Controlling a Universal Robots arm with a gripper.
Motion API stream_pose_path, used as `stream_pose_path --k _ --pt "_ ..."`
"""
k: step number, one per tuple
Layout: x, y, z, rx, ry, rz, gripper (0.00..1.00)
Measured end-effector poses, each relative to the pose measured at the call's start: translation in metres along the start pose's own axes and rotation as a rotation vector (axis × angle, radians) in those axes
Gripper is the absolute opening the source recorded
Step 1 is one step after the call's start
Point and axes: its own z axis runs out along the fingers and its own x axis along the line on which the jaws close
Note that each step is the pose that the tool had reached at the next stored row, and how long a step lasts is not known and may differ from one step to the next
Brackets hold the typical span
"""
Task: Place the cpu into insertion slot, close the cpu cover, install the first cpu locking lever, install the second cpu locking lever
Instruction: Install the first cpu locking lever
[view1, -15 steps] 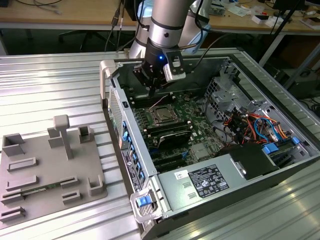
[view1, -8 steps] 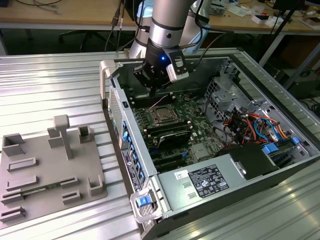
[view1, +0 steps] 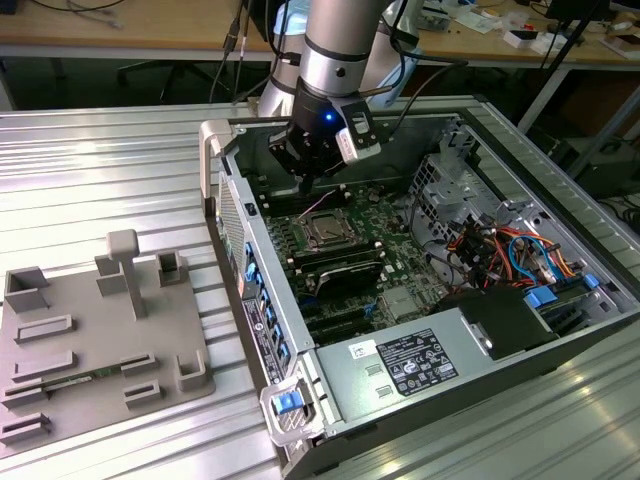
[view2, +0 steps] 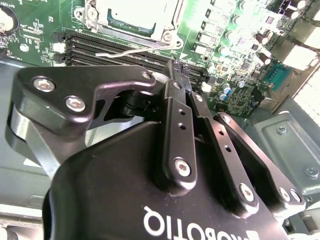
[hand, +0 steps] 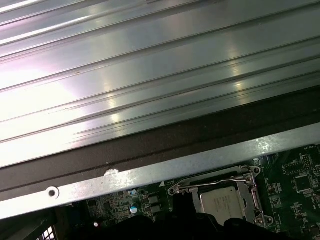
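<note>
hand (view1: 306, 180) hovers beside seated cpu (view1: 325, 231).

Work surface: ribbed metal tabletop (view1: 110, 170) of long parallel slats, silvery, catching soft pinkish-white glare; the same slats appear in the first wrist view (hand: 150, 75).

Rear furniture: long wooden bench (view1: 130, 30) along the back, pale brown top, with cables draped over its edge and small clutter towards the exterior view's right (items too small to identify).

Bench support: grey metal leg (view1: 555, 75) slanting down at the exterior view's right.

Floor zone: dark, shadowed space (view1: 120, 85) beneath the bench, with chair-like legs faintly visible.

Lighting: even, overhead, diffuse.
</note>
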Motion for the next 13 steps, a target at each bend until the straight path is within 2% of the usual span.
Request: stream_pose_path --k 10,13 --pt "0.0 0.0 0.0002 0.0001 0.0001 -0.001 0.11" --pt "-0.0004 0.0001 0.0016 -0.0002 -0.0003 -0.018 0.11"
